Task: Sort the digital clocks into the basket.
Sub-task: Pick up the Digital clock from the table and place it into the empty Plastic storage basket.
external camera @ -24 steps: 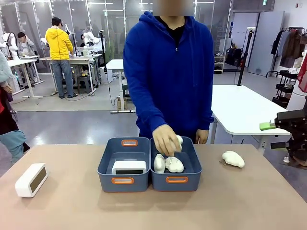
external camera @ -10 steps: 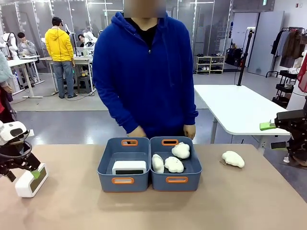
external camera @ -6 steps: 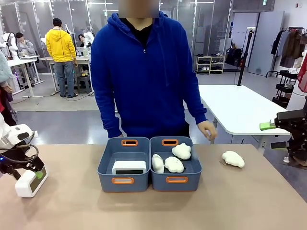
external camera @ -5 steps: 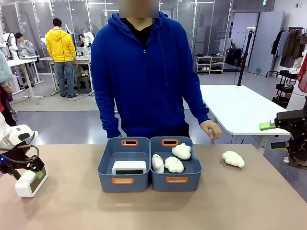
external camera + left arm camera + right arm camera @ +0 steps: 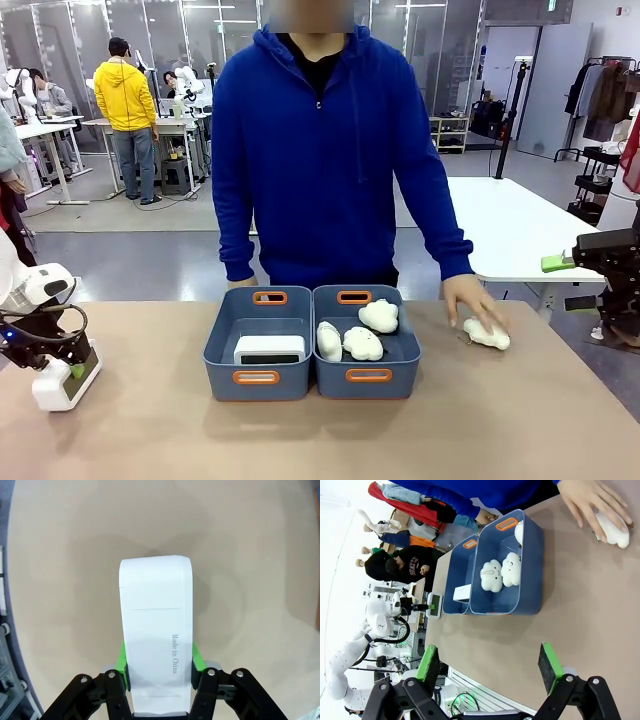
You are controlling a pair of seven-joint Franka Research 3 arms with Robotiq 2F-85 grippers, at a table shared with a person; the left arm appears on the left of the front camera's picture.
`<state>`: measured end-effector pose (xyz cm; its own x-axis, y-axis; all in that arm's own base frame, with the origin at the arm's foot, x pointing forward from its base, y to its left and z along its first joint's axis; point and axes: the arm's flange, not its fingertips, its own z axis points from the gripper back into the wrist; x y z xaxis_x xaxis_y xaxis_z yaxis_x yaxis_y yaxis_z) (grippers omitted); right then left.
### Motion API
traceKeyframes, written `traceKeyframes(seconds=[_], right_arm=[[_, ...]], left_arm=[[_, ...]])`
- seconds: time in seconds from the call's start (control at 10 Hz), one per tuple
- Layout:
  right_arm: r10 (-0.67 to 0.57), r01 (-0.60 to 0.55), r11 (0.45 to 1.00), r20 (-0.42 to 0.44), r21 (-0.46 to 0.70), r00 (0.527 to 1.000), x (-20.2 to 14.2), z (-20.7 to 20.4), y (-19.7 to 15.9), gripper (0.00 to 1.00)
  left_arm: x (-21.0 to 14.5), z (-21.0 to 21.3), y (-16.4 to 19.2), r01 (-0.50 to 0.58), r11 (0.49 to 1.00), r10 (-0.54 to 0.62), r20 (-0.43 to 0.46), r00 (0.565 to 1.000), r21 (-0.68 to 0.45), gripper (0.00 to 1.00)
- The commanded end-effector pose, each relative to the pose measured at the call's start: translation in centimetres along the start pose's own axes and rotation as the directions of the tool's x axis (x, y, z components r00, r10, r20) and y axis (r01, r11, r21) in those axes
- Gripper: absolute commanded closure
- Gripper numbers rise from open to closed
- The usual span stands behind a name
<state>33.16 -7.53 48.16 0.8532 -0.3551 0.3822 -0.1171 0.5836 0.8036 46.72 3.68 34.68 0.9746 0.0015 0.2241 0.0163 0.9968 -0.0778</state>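
Observation:
One white digital clock [image 5: 58, 388] stands at the table's far left, and my left gripper [image 5: 70, 372] is shut on it. The left wrist view looks down on that clock's [image 5: 156, 625] white top, with a green pad pressed to each side and my left gripper [image 5: 159, 667] low on it. A second digital clock [image 5: 268, 349] lies in the left blue-grey basket [image 5: 256, 378], screen facing me. Off the table's right edge, my right gripper [image 5: 570, 283] hangs open and holds nothing; in its own view the right gripper [image 5: 490, 662] has its jaws spread wide.
The right bin [image 5: 369, 376] holds three white soft items. The person in the blue hoodie stands behind the bins, with a hand [image 5: 470, 298] on another white soft item [image 5: 488, 334] at the table's right. Bare tabletop lies between the held clock and the bins.
My left gripper has shut on the clock at the far left. The person's hand has come down onto the white soft item at the right.

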Motion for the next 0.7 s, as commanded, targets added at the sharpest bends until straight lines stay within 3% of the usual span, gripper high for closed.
traceKeyframes(seconds=[0.0,0.1,0.2,0.4,0.6], right_arm=[[-0.001,0.001,1.0,0.016,0.004,1.0,0.0,-0.3,0.0,0.0],[-0.001,0.001,1.0,0.016,0.004,1.0,0.0,-0.3,0.0,0.0],[-0.001,0.001,1.0,0.016,0.004,1.0,0.0,-0.3,0.0,0.0],[-0.001,0.001,1.0,0.016,0.004,1.0,0.0,-0.3,0.0,0.0],[-0.001,0.001,1.0,0.016,0.004,1.0,0.0,-0.3,0.0,0.0]], left_arm=[[0.4,4.2,0.1,0.003,0.997,-0.001,0.021,1.0,-0.073,0.89],[0.2,7.3,0.2,0.062,0.991,-0.063,-0.001,0.998,-0.116,0.89],[0.0,10.5,-0.6,0.164,0.969,-0.161,0.033,0.986,-0.185,0.89],[1.2,14.4,-4.3,0.336,0.905,-0.299,0.171,0.939,-0.259,0.89],[2.9,16.1,-10.4,0.575,0.776,-0.53,0.227,0.817,-0.26,0.89]])
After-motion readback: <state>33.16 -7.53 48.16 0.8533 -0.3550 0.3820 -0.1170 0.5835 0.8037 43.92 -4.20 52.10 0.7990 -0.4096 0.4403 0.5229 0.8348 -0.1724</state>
